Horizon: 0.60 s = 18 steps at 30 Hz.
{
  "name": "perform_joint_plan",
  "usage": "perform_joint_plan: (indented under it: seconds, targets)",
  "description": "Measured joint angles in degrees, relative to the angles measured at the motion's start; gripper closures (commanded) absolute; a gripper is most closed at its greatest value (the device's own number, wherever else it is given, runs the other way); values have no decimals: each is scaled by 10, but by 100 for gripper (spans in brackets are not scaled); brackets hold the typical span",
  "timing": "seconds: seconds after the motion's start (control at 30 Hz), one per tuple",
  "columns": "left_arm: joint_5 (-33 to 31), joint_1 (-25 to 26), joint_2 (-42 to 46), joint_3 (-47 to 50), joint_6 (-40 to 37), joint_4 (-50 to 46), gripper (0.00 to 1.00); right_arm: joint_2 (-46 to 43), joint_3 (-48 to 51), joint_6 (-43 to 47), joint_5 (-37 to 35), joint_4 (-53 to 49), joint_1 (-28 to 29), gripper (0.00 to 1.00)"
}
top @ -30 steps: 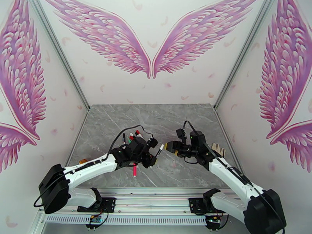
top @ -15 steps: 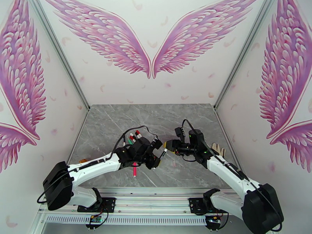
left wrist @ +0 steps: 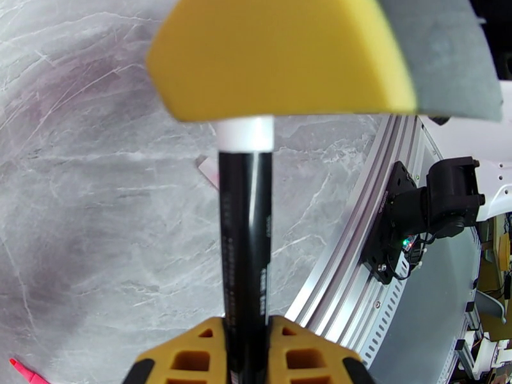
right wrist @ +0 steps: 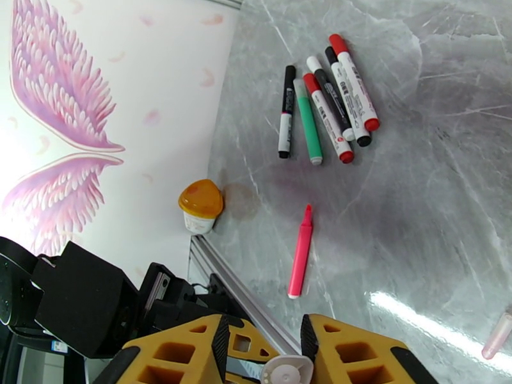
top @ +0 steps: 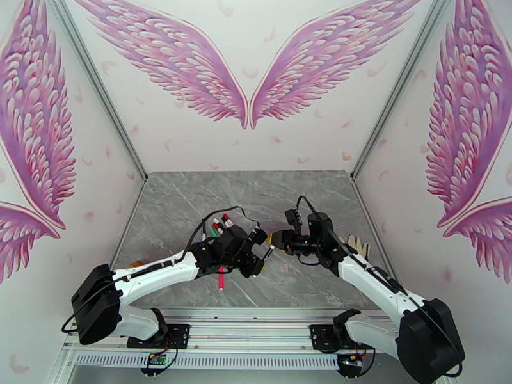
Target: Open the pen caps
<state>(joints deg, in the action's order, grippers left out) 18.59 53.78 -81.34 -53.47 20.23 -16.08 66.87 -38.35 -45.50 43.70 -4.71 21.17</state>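
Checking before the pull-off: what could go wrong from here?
1. The white cap sits off-centre between the fingers of the right gripper, close to one of them; an uneven grip may slip off it.
2. The left gripper clamps the black pen well back from the cap, so the long free barrel might tilt or slide when pulled.

There is one black marker pen with a white cap (left wrist: 246,232), one pink marker pen (right wrist: 300,252), five or six more slim marker pens in a bunch (right wrist: 328,118), one pale pink plastic cap (right wrist: 499,337) and one white cup with an orange lid (right wrist: 200,206).
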Motion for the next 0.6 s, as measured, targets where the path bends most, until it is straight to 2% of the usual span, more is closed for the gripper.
perform_joint_plan:
  seconds: [0.23, 0.43, 0.6]
  targets:
    - [0, 0, 0, -2, 3, 2, 84, 1, 0, -2, -4, 1, 0, 81]
    - [6, -3, 0, -2, 13, 10, 59, 1, 0, -2, -5, 1, 0, 85]
    - [38, -22, 0, 0, 31, 53, 56, 1, -3, -2, -1, 1, 0, 86]
